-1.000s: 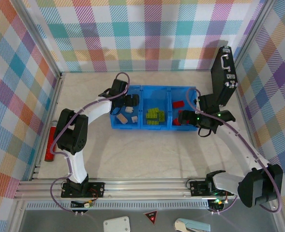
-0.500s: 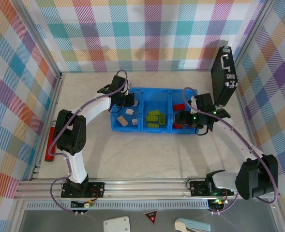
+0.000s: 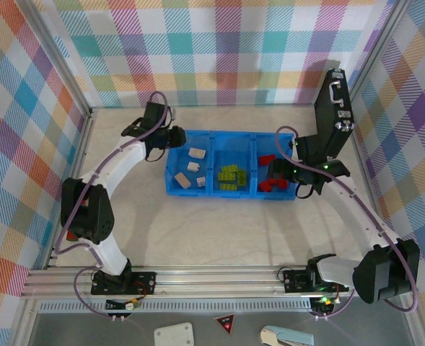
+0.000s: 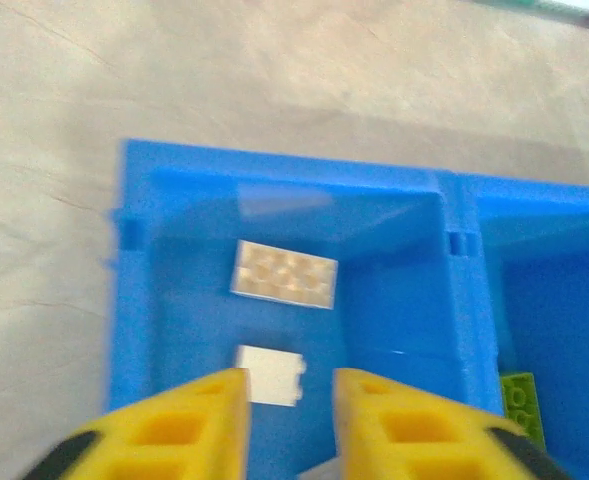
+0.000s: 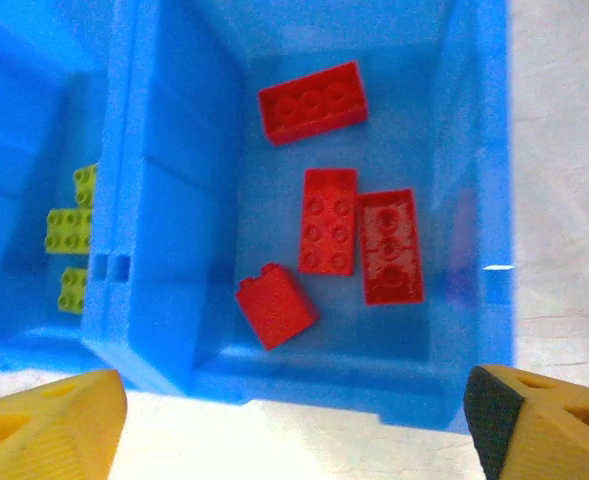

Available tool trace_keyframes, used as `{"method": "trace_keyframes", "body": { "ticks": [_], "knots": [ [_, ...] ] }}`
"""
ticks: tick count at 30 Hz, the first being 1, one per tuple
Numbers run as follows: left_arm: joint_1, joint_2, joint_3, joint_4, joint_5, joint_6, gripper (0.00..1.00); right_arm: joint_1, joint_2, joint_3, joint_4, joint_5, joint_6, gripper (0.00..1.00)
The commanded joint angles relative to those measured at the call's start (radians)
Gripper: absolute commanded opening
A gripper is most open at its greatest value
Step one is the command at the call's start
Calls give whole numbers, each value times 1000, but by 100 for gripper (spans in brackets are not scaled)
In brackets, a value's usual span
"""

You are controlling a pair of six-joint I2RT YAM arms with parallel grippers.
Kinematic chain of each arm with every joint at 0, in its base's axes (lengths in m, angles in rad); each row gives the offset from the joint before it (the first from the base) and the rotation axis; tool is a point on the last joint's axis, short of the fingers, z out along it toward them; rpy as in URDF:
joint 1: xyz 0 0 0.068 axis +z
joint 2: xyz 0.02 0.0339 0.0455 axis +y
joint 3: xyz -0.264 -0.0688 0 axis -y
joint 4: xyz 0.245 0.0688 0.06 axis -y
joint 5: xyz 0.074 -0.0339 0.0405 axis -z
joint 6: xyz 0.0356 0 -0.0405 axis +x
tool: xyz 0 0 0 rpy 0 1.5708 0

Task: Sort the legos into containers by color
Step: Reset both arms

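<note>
Every brick you can see lies inside the blue bin point(image 3: 226, 132): beige bricks point(image 4: 284, 275) in the left compartment, green bricks point(image 3: 230, 174) in the middle, red bricks point(image 5: 330, 220) in the right. The sort therefore looks finished, and your next move is more likely a lift clear than a pick. The beige compartment lies straight ahead of and below the left gripper point(image 4: 289, 395), which sits off the bin's far-left corner. Its fingers are a narrow gap apart with nothing between them. The studs-up beige one lies long side across, in line with their closing. The red compartment lies just ahead of the right gripper point(image 5: 294, 400), whose jaws are spread wide and empty.
</note>
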Motion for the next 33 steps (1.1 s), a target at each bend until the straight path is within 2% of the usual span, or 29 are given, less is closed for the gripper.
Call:
{"method": "trace_keyframes", "body": {
  "ticks": [1,4,6,14,22,26,30,33],
  "knots": [
    [48,-86,-59,-22,-96,26,45,-22,-14,24,-28,97,-29,94],
    [87,-134,-120,-15,-154,41,62,-44,-13,10,-16,138,-26,100],
    [107,-155,-163,-10,-200,48,71,-61,-11,-9,4,164,-20,99],
    [139,-220,-379,86,-367,33,98,-147,-9,-124,121,273,11,99],
    [146,-173,-539,290,-444,39,100,-211,-7,-335,404,404,-2,99],
    [149,-137,-563,373,-518,61,100,-214,5,-463,677,402,-87,99],
    [151,-136,-617,522,-501,107,100,-219,41,-511,827,402,-116,99],
    [153,-110,-599,523,-482,121,100,-219,31,-524,900,294,-142,99]
  ]
}}
